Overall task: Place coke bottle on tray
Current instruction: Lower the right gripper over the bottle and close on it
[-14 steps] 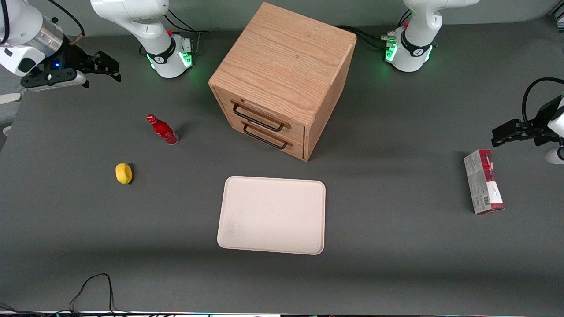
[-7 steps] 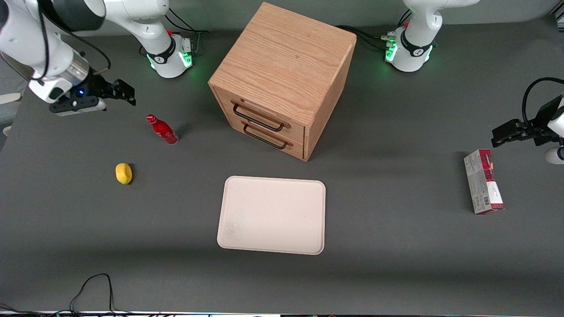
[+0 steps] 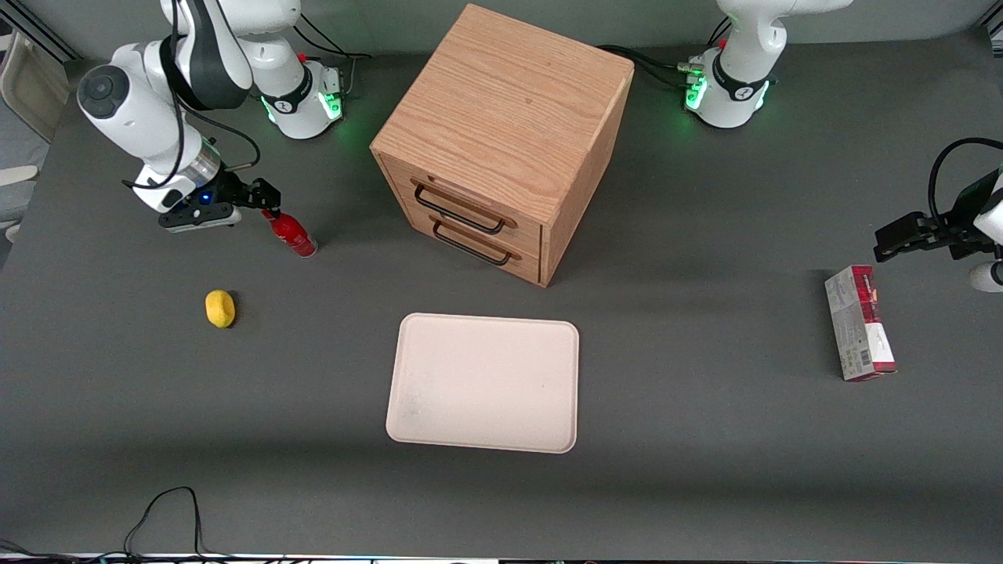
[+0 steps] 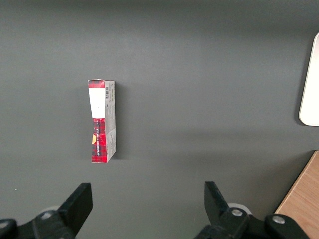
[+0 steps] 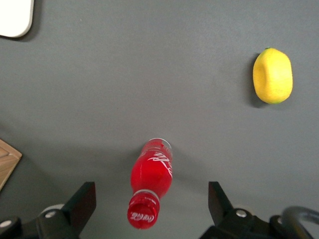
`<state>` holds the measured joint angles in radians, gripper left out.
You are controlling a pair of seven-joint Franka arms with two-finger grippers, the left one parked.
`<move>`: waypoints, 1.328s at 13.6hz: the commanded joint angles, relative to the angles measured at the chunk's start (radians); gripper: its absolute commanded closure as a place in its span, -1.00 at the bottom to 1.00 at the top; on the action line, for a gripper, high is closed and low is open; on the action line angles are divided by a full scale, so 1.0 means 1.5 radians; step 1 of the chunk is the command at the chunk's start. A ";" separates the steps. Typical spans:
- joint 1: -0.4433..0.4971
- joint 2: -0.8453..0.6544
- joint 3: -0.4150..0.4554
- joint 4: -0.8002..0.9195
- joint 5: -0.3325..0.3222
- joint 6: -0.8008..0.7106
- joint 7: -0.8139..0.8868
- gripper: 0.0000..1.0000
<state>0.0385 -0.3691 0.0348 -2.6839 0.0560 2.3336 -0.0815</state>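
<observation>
The coke bottle (image 3: pixel 292 233) is a small glossy red bottle with a red cap, standing upright on the grey table beside the wooden cabinet, toward the working arm's end. My gripper (image 3: pixel 262 196) hovers just above its cap, open and empty. In the right wrist view the bottle (image 5: pixel 151 180) stands between the two wide-spread fingers (image 5: pixel 82 201), its cap (image 5: pixel 143 214) facing the camera; nothing touches it. My gripper (image 5: pixel 151 206) is centred over it. The tray (image 3: pixel 484 381) is pale cream-pink and bare, lying flat in front of the cabinet, nearer the front camera; its corner (image 5: pixel 15 17) shows in the right wrist view.
A wooden two-drawer cabinet (image 3: pixel 501 133) stands mid-table. A yellow lemon (image 3: pixel 220 308) lies nearer the front camera than the bottle; it also shows in the right wrist view (image 5: pixel 272 75). A red-and-white carton (image 3: pixel 859 322) lies toward the parked arm's end. A cable (image 3: pixel 168 509) loops at the table's front edge.
My gripper has travelled from the table's end toward the bottle and come down, now standing over its cap. The bottle, lemon and tray have not moved.
</observation>
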 commanded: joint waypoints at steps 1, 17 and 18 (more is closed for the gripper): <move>0.005 -0.001 -0.002 -0.038 -0.010 0.052 0.001 -1.00; 0.019 -0.007 -0.002 -0.067 -0.011 0.068 -0.001 1.00; 0.018 -0.008 -0.002 -0.066 -0.011 0.068 0.001 1.00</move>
<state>0.0611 -0.3639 0.0349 -2.7635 0.0558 2.4151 -0.0817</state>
